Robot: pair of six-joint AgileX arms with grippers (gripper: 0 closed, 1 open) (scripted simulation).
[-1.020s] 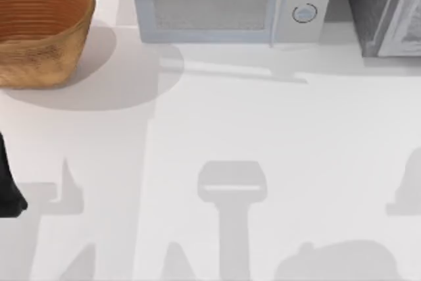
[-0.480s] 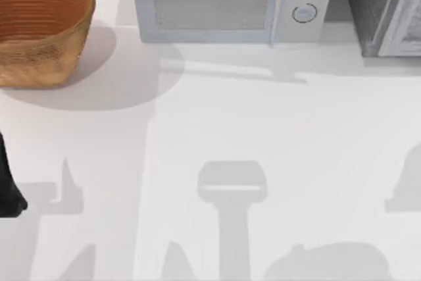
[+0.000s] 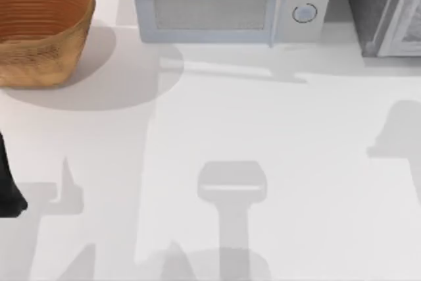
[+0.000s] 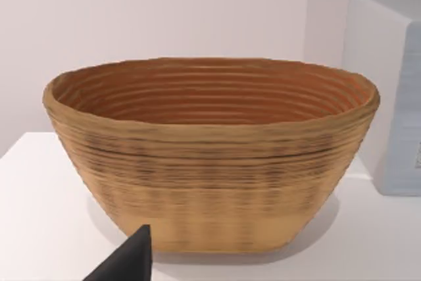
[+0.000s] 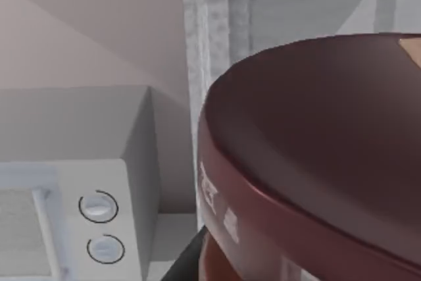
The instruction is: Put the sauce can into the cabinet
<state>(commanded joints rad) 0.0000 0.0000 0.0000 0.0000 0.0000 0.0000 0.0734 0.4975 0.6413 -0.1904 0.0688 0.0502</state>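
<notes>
Maroon-topped sauce can point(image 5: 316, 156) sits close against the right end effector's camera.

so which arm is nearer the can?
Right. The can looms close in the right wrist view, facing the cabinet. The left arm sits at the table's left edge, by the basket.

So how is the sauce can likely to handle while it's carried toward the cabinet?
The sauce can looks rigid, with a smooth, glossy maroon top, so it probably won't deform but may be slippery. It fills the right wrist view, with the cabinet behind. As a cylinder it would likely roll if dropped sideways.
</notes>
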